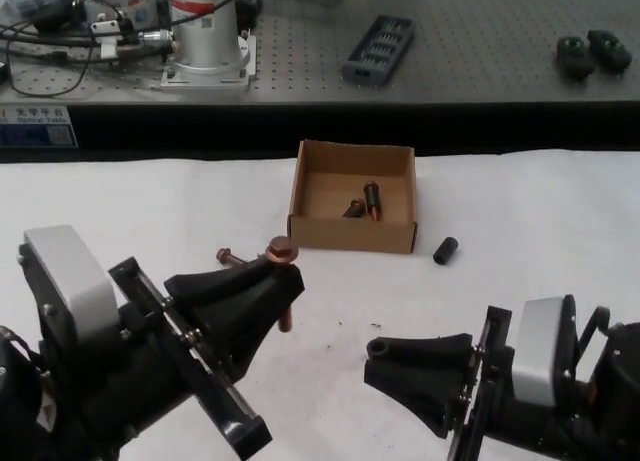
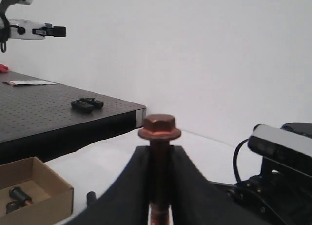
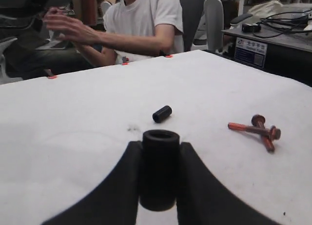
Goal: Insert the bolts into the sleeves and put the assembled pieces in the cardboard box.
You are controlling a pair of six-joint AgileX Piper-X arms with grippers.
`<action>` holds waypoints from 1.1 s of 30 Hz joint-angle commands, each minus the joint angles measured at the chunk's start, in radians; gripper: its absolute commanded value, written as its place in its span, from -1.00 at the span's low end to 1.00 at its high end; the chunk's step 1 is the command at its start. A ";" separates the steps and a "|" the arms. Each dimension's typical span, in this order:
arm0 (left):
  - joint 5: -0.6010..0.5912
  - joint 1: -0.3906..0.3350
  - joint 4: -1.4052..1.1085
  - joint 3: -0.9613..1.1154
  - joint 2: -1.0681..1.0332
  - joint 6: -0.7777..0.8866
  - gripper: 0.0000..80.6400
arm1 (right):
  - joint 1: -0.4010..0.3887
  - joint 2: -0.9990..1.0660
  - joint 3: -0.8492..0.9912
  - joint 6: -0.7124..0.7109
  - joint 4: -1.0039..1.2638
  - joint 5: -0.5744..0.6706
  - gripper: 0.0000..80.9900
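My left gripper [image 1: 278,284] is shut on a copper bolt [image 2: 158,152], held upright with its hex head [image 1: 282,248] on top, in front of the cardboard box [image 1: 310,231]. The box [image 2: 46,183] holds assembled pieces [image 1: 366,203]. My right gripper [image 1: 385,353] is shut on a black sleeve [image 3: 160,169], held upright with its bore facing up, low over the cloth at the front right. A loose sleeve [image 1: 446,250] lies to the right of the box and two loose bolts [image 3: 257,129] lie crossed on the cloth. One of them [image 1: 227,255] shows beside the left gripper.
White cloth [image 1: 520,211] covers the bench. Behind it stands a dark perforated table [image 1: 480,61] with a metal post [image 1: 205,26], a grey rack [image 1: 380,47] and black parts [image 1: 593,53]. A person sits beyond the cloth in the right wrist view.
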State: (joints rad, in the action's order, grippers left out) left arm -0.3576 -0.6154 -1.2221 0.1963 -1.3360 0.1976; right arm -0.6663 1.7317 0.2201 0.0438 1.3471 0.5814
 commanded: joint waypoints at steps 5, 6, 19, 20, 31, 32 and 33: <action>-0.015 0.003 -0.160 0.033 -0.131 0.015 -0.98 | 0.001 0.005 0.081 -0.022 -0.041 0.016 -0.82; -0.015 0.010 -0.167 0.052 -0.153 0.009 -0.98 | 0.001 0.005 0.095 -0.044 -0.063 0.015 -0.82; -0.135 0.137 -0.170 0.257 -0.351 0.126 -0.98 | 0.046 0.019 0.293 -0.135 -0.309 0.023 -0.82; -0.145 0.141 -0.170 0.263 -0.362 0.143 -0.98 | 0.051 0.028 0.299 -0.135 -0.307 0.037 -0.82; -0.140 0.143 -0.324 0.269 -0.466 0.260 -0.98 | 0.077 0.205 0.344 -0.030 -0.072 0.162 -0.82; -0.131 0.143 -0.325 0.269 -0.471 0.270 -0.98 | 0.080 0.206 0.344 -0.018 -0.062 0.167 -0.82; -0.117 0.143 -0.327 0.269 -0.474 0.280 -0.98 | 0.083 0.206 0.344 -0.014 -0.062 0.172 -0.82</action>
State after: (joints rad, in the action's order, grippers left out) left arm -0.4973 -0.4755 -1.4997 0.4560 -1.7918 0.4343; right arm -0.5972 1.9303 0.5522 -0.0187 1.2022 0.7223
